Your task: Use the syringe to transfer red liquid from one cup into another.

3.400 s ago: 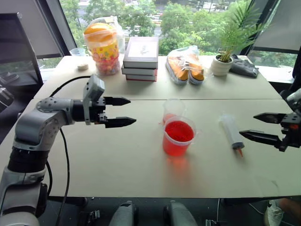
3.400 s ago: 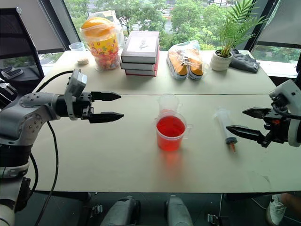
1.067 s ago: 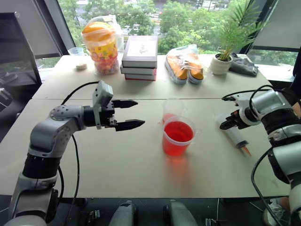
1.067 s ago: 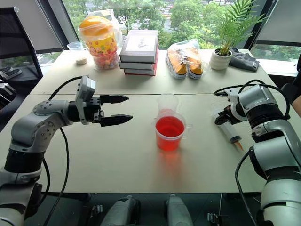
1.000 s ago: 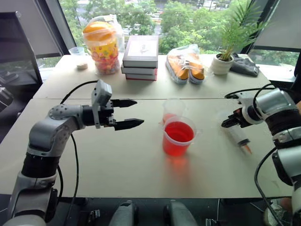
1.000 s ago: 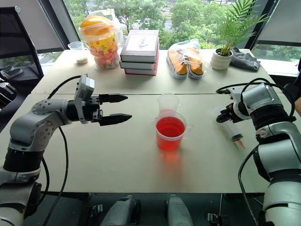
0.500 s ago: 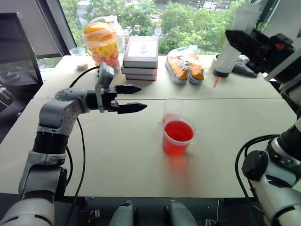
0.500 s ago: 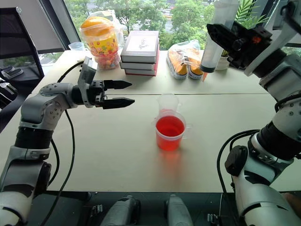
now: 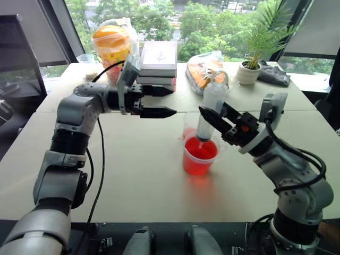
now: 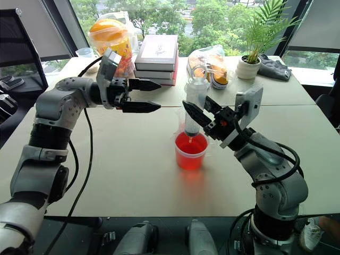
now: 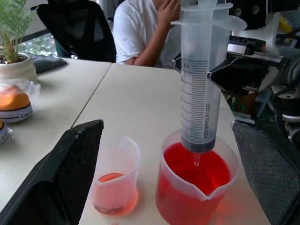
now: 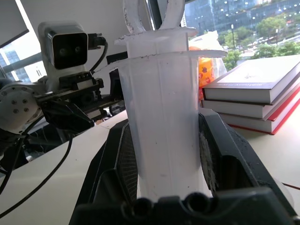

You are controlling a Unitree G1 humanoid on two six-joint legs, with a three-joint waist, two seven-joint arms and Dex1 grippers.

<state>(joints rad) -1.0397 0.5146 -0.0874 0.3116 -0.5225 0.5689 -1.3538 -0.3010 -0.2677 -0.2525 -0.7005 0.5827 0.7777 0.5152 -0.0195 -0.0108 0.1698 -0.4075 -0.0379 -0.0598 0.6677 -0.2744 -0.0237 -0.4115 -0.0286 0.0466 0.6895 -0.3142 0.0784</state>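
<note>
Holding the syringe (image 9: 211, 109) over the wider cup (image 9: 200, 155), right hand (image 9: 215, 121); left hand (image 9: 159, 101) wide.

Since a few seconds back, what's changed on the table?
The right gripper took the syringe off the table on the robot's right, lifted it and now holds it upright, tip over the red liquid in the wider cup. The left gripper, open, moved up and toward the cups. Both cups, including the narrower cup, stayed put.

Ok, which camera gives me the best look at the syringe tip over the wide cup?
Left wrist view: the syringe tip hangs just above the red liquid, unobstructed. Head views show it small; right wrist view shows the barrel between the fingers.
</note>
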